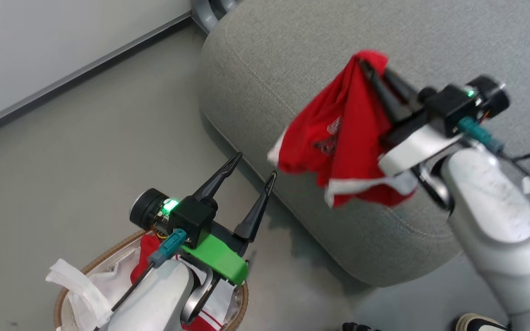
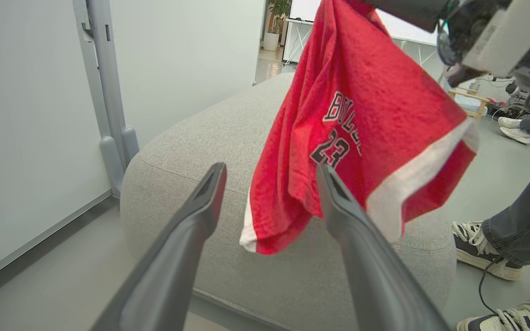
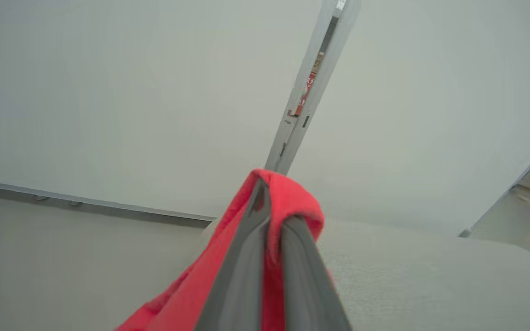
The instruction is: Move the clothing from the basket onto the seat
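We see a red jersey [image 1: 338,138] with white trim and the number 23 hanging in the air at about two o'clock in the head view. Its top fold is pinched between the clenched fingers of the right gripper [image 1: 374,66]. It hangs over the rounded corner of the sofa cushion [image 1: 292,46], and we cannot tell whether its lower hem brushes the fabric. The cushion is a grey woven surface with a stitched seam along its edge, and it takes up the view from twelve round to four o'clock. At seven o'clock the left gripper [image 1: 256,165] hovers above the basket [image 1: 108,255], its fingers spread apart and holding nothing. Below it more red-and-white clothes [image 1: 143,262] lie in the basket, and a white strip on the left arm's cable sticks out past the brown rim toward eight o'clock. The basket stands on a smooth grey floor [image 1: 85,161], well apart from the cushion. At ten o'clock the floor meets a pale wall [image 1: 39,46] along a grey baseboard. In the left wrist view a grey post [image 2: 104,92] stands against that wall just beside the cushion. At three to five o'clock in that view we see a person's trouser leg [image 2: 522,230] and pale shoes [image 2: 481,248] on the floor.
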Available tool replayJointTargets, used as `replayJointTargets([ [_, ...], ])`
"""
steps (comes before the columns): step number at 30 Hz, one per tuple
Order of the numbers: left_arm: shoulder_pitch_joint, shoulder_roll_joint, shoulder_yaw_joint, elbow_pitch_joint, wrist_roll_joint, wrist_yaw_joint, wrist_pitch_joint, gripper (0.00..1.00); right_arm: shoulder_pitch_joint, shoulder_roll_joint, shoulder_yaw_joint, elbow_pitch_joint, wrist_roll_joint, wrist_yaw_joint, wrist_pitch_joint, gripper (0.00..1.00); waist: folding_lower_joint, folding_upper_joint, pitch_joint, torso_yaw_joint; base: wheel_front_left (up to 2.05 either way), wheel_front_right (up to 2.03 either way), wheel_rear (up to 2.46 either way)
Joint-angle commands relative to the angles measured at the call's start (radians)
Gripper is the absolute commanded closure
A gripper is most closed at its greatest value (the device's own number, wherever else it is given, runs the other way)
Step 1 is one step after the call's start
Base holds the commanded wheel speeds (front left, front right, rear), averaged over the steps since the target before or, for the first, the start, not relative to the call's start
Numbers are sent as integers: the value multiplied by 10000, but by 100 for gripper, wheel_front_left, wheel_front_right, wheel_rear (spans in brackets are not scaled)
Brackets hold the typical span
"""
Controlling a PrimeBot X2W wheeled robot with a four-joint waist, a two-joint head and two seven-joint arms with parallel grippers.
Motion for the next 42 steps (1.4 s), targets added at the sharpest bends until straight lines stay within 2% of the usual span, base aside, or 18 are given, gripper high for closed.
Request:
replayJointTargets([
  [1, -112, 201, -8, -96, 59, -28, 6, 0, -571, -204, -206, 31, -92, -14, -50, 100, 0, -1, 538, 310, 0, 0, 0],
  [8, -490, 228, -277, -347, -66, -28, 5, 0, -2630, -1575, -1437, 1191, -651, -14, -47, 100, 0, -1, 1280, 1196, 0, 0, 0],
  [12, -734, 222, -465, -518, -140, -28, 5, 0, -3190, -2039, -2234, 2107, -993, -14, -39, 100, 0, -1, 1598, 1801, 0, 0, 0],
  [19, -937, 272, -304, -559, -161, -28, 5, 0, -2606, -1790, -4098, 3825, -1928, -14, -33, 100, 0, -1, 1996, 2669, 0, 0, 0],
  [20, -936, 281, -278, -540, -159, -28, 6, 0, -2401, -1635, -4533, 4166, -2079, -14, -28, 91, 0, -1, 2054, 2759, 0, 0, 0],
  [21, -934, 282, -250, -531, -153, -28, 6, 0, -2245, -1485, -4876, 4402, -2123, -14, -27, 64, 0, -1, 2097, 2822, 0, 0, 0],
  [22, -911, 290, -182, -524, -176, -28, 5, 0, -2091, -1302, -5398, 4635, -2138, -14, -30, 4, 0, -1, 2128, 2869, 0, 0, 0],
  [23, -884, 300, -136, -511, -187, -28, 5, 0, -1880, -1199, -5766, 4817, -2242, -14, -28, 0, 0, -1, 2144, 2901, 0, 0, 0],
  [27, -731, 259, 33, -460, -176, -28, 5, 0, -831, -627, -7207, 5224, -2640, -14, -28, 0, 0, -1, 2099, 2993, 0, 0, 0],
  [31, -533, 264, 287, -401, -174, -28, 5, 0, 37, -148, -8050, 4926, -2858, -14, -28, 0, 0, -1, 1893, 2921, 0, 0, 0],
  [36, -238, 207, 792, -319, -132, -28, 5, 0, 991, 414, -8259, 4407, -2860, -14, -28, 0, 0, -1, 1516, 2745, 0, 0, 0],
  [42, 182, 29, 1347, -242, -39, -28, 5, 0, 1920, 685, -8062, 3866, -2389, -14, -28, 0, 0, -1, 996, 2803, 0, 0, 0],
])
